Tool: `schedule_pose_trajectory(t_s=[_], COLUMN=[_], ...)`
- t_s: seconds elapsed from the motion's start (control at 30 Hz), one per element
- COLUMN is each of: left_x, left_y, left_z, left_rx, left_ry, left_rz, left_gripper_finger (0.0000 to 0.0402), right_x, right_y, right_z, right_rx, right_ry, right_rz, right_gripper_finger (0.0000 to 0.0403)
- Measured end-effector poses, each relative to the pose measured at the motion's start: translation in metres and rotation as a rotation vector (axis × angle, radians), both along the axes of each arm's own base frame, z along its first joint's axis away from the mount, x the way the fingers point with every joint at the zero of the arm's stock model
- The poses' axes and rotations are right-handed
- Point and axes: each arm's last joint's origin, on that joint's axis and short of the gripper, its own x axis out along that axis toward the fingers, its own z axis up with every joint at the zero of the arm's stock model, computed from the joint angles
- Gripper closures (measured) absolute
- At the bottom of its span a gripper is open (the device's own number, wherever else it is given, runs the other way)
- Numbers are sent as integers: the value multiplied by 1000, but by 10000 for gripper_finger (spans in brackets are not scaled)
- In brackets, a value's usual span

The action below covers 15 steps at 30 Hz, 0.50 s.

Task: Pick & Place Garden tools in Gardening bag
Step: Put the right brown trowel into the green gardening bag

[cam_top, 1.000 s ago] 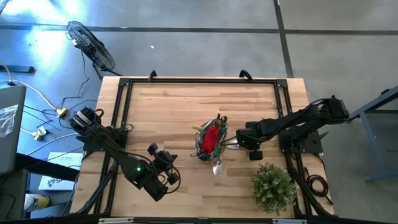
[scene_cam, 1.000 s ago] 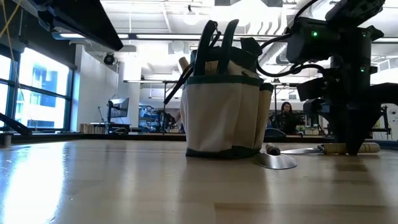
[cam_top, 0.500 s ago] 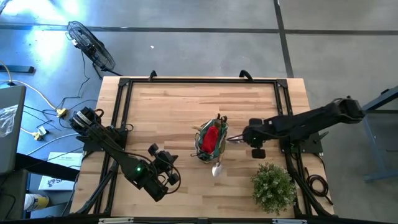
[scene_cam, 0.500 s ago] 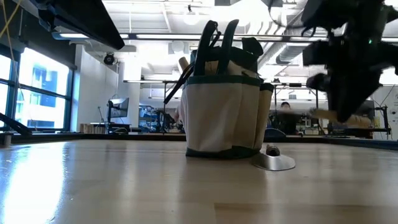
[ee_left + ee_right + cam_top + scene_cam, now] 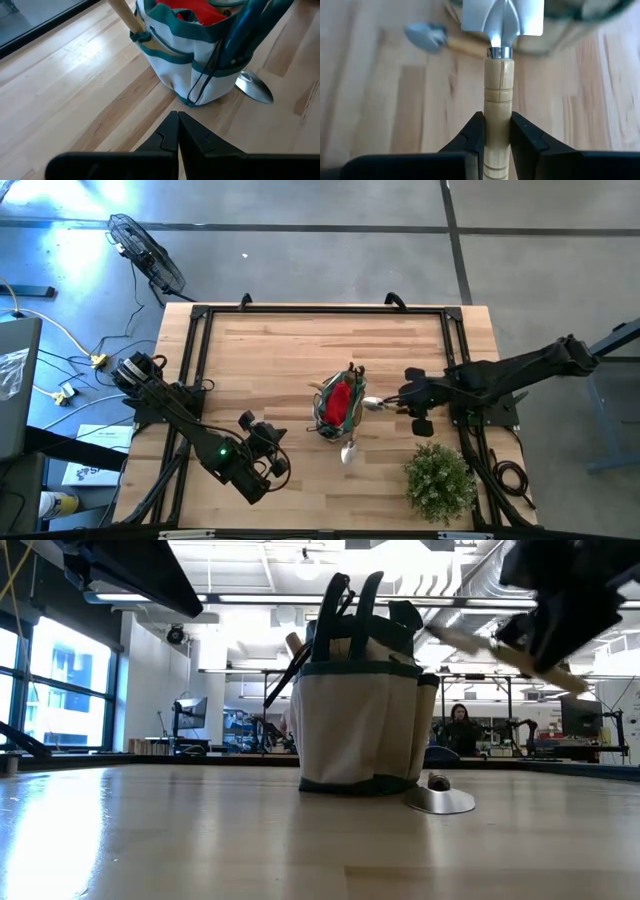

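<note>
The right gripper (image 5: 497,131) has its jaws clamped on the pale wooden handle of a silver trowel (image 5: 501,30), the handle running straight out between the 2 fingers (image 5: 474,131) and the blade pointing ahead toward the gardening bag (image 5: 336,406). In the high view the right gripper (image 5: 408,396) holds this trowel (image 5: 375,403) clear of the worktop (image 5: 270,355), its blade just beside the bag's rim; in the low view it is tilted in the air above and beside the bag (image 5: 362,720). The bag stands upright and holds a red fabric piece (image 5: 339,402) and a wooden-handled tool (image 5: 124,14) sticking out at its edge. A second trowel (image 5: 348,448) lies on the worktop touching the bag's base. The left gripper (image 5: 178,131), jaws closed on nothing, waits near the worktop's front left (image 5: 262,450). A potted plant (image 5: 438,478) stands at the front right.
</note>
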Motion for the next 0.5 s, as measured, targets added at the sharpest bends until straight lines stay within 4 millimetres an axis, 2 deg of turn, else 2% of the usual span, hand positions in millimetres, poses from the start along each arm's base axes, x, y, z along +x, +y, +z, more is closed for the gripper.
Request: schedule_pose_trajectory(t_s=[0.27, 0.37, 0.5], left_x=[1, 1, 1], left_y=[0, 0, 0], left_z=[1, 1, 1], left_rx=[13, 1, 1], left_ry=[-35, -45, -48], left_rz=[13, 23, 25], left_gripper_finger=[402, 402, 402], right_x=[12, 13, 15], right_y=[25, 34, 35], right_z=[27, 29, 25], right_rx=[-8, -60, -136], right_ry=[-408, -525, -707], right_rz=[217, 281, 271], right_gripper_finger=[353, 353, 353])
